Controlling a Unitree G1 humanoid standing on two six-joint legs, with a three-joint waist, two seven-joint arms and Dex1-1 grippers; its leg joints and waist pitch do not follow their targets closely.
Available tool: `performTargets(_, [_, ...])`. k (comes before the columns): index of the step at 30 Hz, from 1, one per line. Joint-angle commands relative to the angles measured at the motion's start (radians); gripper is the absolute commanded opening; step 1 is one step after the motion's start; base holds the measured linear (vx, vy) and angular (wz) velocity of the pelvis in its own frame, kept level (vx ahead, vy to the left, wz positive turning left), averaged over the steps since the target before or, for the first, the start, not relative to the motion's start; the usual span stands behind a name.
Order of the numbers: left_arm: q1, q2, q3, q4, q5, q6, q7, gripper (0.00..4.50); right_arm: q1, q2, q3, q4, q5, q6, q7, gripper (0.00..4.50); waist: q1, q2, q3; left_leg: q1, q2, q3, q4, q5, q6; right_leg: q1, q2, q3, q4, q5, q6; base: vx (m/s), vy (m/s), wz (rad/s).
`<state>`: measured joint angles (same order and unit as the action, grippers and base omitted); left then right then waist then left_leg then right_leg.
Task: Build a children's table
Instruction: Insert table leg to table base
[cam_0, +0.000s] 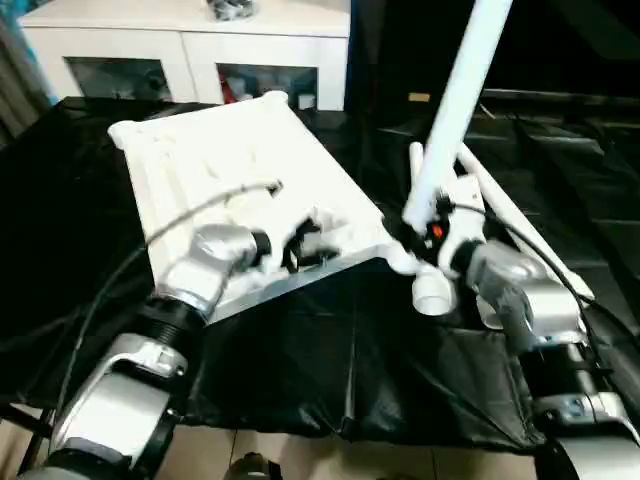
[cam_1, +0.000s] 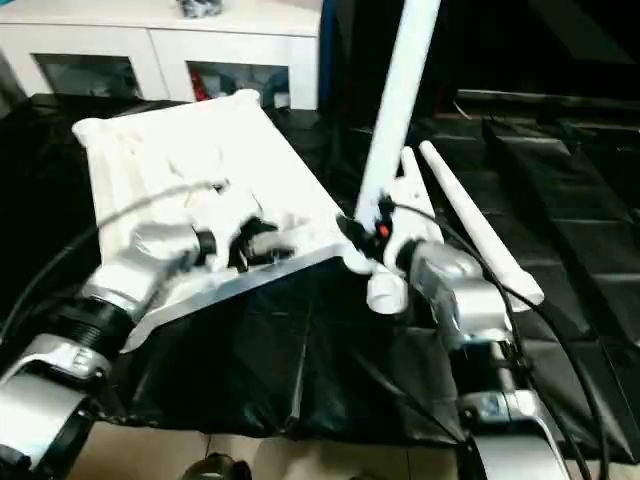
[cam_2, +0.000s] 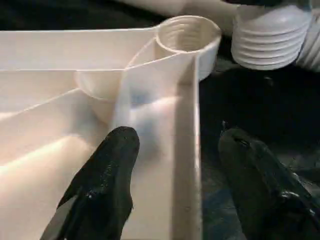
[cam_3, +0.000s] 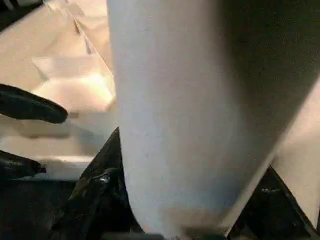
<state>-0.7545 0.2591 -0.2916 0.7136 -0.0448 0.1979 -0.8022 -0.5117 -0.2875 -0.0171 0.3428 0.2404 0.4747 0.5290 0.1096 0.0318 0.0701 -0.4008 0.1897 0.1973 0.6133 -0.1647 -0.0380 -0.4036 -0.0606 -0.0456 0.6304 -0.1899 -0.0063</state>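
Observation:
The white tabletop (cam_0: 230, 160) lies underside up on the black cloth. My left gripper (cam_0: 300, 245) is open and straddles its near rim, one finger (cam_2: 107, 170) inside the rim wall and the other outside. The corner socket (cam_2: 187, 32) lies just beyond it. My right gripper (cam_0: 420, 232) is shut on a long white leg (cam_0: 460, 90) that stands steeply, leaning away to the right. The leg's ribbed lower end (cam_0: 435, 292) hangs just right of that socket, apart from it. In the right wrist view the leg (cam_3: 190, 125) stands between my fingers.
Three more white legs (cam_0: 520, 225) lie on the cloth to the right of the tabletop. A white cabinet with glass doors (cam_0: 190, 40) stands behind the table. The table's front edge (cam_0: 330, 430) runs close to my forearms, with floor below it.

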Motion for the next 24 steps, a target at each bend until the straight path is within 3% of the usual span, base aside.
performTargets(1, [-0.007,-0.002,-0.009,0.002,0.014,-0.003,-0.002,2.97,-0.002,-0.009,-0.015,-0.049,0.005,0.016,-0.003,1.89,-0.002,0.004,-0.088,0.030,0.037,-0.028,-0.069,-0.196,-0.021,0.052,-0.080,0.042,-0.076,-0.113,-0.220,0.000,0.000,0.00])
performTargets(9, [-0.034,-0.027,-0.015,0.081,0.057,-0.035,0.034,2.97,0.006,-0.038,-0.031,-0.089,0.013,0.042,-0.004,1.89,-0.009,0.003,-0.086,0.032,0.035,-0.027,-0.069,-0.212,-0.014,0.051,-0.080,0.042,-0.084,-0.159,-0.214,0.000,0.000,0.00])
performTargets(15, [-0.058,-0.047,0.013,0.116,0.034,-0.005,0.027,2.34,-0.007,-0.047,-0.057,-0.106,0.033,0.052,0.002,1.89,-0.008,0.002,-0.086,0.031,0.036,-0.027,-0.068,-0.202,-0.006,0.051,-0.080,0.041,-0.082,-0.143,-0.227,0.000,0.000,0.00])
performTargets(19, [-0.083,-0.061,0.033,0.170,0.034,-0.023,0.042,2.20,-0.004,-0.041,-0.070,-0.122,0.053,0.071,0.000,1.89,-0.006,0.002,-0.088,0.030,0.035,-0.027,-0.066,-0.186,0.005,0.053,-0.080,0.041,-0.080,-0.123,-0.229,0.000,0.000,0.00])
performTargets(20, [-0.085,-0.062,0.034,0.174,0.034,-0.025,0.041,1.87,-0.004,-0.041,-0.070,-0.123,0.053,0.074,-0.002,1.89,-0.006,0.000,-0.088,0.030,0.035,-0.027,-0.067,-0.182,0.007,0.053,-0.080,0.041,-0.080,-0.118,-0.229,0.000,0.000,0.00])
performTargets(24, [-0.095,-0.062,0.023,0.192,0.053,-0.026,0.027,1.79,-0.002,-0.032,-0.068,-0.130,0.056,0.086,-0.003,1.89,-0.007,0.003,-0.088,0.030,0.036,-0.027,-0.067,-0.186,0.009,0.052,-0.081,0.040,-0.081,-0.117,-0.237,0.000,0.000,0.00])
